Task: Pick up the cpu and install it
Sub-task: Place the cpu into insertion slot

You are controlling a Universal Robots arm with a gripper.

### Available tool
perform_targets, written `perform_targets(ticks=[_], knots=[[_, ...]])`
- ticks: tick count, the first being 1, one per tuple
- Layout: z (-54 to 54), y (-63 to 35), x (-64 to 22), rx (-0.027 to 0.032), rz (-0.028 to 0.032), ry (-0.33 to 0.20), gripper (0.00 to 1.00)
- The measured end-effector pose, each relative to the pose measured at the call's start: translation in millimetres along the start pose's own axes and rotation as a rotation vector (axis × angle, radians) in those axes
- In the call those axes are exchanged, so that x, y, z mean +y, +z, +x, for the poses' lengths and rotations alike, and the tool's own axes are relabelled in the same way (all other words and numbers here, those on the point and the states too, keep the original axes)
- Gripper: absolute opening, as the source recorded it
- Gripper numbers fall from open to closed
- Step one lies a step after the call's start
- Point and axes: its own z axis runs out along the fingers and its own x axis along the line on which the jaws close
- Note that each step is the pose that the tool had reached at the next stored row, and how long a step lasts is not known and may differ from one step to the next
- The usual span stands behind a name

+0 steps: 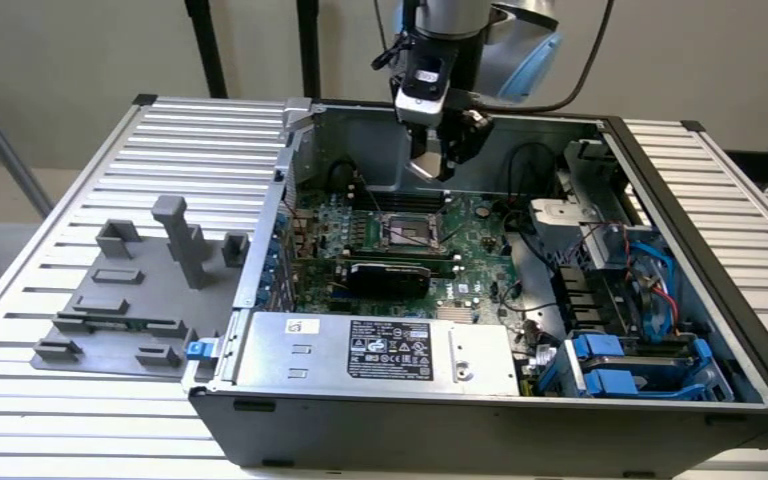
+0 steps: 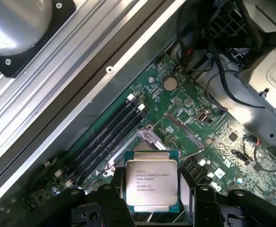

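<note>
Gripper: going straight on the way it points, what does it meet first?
Probably the black square metal-framed socket on the green motherboard, below the silvery square cpu the gripper holds; depth unclear.

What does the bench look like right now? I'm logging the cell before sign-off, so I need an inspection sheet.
Surface: slatted metal table carrying an open computer case.
Job's things: cpu held above the motherboard; socket looks unfilled.
Clutter: grey fixture blocks at the exterior view's left of the case.
Grippers: gripper shut on the cpu, above the case.
Cables: blue and red leads and black leads inside the case.
Surroundings: plain wall, black stands behind.
</note>
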Motion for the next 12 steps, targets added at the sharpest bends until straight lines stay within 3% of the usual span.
perform_targets(ticks=[12], knots=[[0.1, 11.7, -0.8, -0.016, 0.002, 0.237, 0.55]])
